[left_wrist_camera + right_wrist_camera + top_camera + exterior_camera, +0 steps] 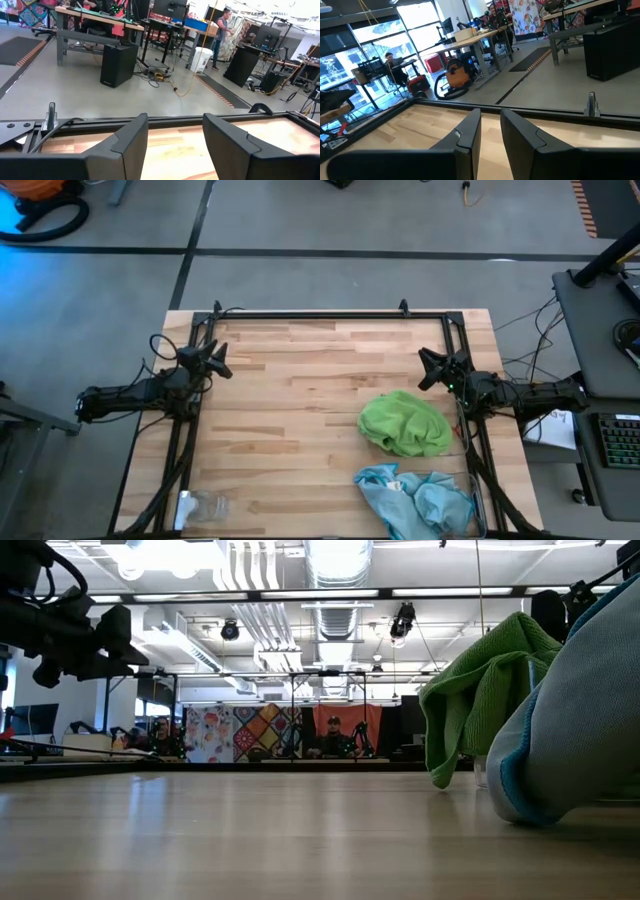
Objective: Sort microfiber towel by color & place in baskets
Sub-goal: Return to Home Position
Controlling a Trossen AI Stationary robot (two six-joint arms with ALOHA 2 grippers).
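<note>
A heap of lime green microfiber towels lies at the table's right; it also shows in the low view. A heap of pale blue towels lies at the near right, spilling over a clear basket whose rim shows beside it; it also shows in the low view. I cannot make out a basket under the green heap. My left gripper hovers open and empty at the table's left. My right gripper hovers slightly open and empty at the table's right, beyond the green heap.
A small clear glass jar lies near the table's near left corner. A black metal frame runs along the far edge and both sides of the wooden table. Bare wood spans the middle. People and workbenches show in the room behind.
</note>
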